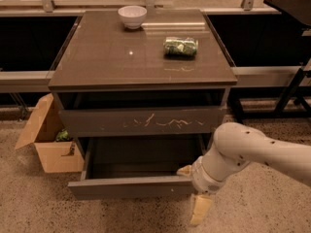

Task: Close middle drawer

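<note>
Closing not begun: middle drawer (131, 187) pulled out. Gripper (190, 194) at its 3 o'clock end, fingers (200, 210) spread, empty. Nxt you push front twd 12 o'clock.

Claw (193, 191) at right end of middle drawer (131, 187), seemingly part-hidden, arm (265, 152) cropped right
</note>
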Action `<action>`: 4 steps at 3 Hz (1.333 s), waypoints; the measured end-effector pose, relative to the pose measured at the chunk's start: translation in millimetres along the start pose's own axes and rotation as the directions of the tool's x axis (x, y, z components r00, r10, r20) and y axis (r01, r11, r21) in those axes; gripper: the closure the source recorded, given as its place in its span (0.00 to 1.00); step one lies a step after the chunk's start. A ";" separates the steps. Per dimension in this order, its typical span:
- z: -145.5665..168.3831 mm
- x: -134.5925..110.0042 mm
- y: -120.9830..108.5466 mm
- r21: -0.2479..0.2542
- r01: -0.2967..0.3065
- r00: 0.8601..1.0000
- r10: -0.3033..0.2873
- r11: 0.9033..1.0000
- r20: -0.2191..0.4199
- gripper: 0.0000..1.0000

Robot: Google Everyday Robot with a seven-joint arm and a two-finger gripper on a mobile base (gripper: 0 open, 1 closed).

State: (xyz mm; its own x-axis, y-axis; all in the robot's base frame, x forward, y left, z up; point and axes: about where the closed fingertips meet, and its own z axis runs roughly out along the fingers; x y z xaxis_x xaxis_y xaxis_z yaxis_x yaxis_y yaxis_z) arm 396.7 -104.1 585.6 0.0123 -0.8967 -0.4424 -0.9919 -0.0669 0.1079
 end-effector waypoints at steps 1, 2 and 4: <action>57.4 31.9 -0.2 -0.044 -0.028 1.000 0.028 0.999 0.000 0.46; 88.5 52.0 -5.1 -0.060 -0.050 0.999 0.051 0.997 0.001 0.69; 135.1 96.4 -48.9 -0.039 -0.083 0.996 0.084 0.996 0.035 1.00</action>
State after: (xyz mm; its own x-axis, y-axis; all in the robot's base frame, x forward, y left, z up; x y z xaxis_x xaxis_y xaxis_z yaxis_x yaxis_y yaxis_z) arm 429.3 -128.1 417.4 -0.0757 -0.8833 -0.4626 -0.9838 -0.0095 0.1791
